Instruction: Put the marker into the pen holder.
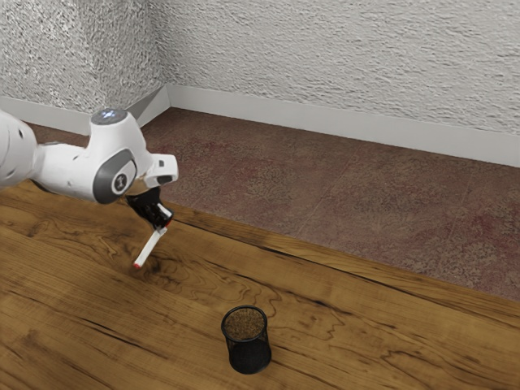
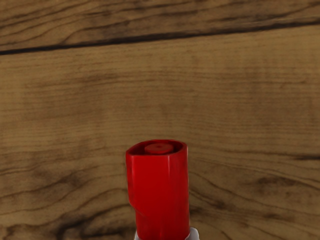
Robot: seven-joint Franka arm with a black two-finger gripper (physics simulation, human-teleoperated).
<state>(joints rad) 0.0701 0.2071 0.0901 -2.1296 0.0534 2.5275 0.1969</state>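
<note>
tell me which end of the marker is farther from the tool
On the marker, it's the lower end, the small red tip past the white body; the other end, with the larger red cap, is up by the tool.

Soft light brightened the rough wall (image 1: 325, 57) beyond the gripper (image 1: 166, 222), while the wood tabletop (image 1: 81, 325) beneath it looked dimmer; faint pale streaks ran down the marker's red cap (image 2: 160, 187), its hollow end shaded.
</note>
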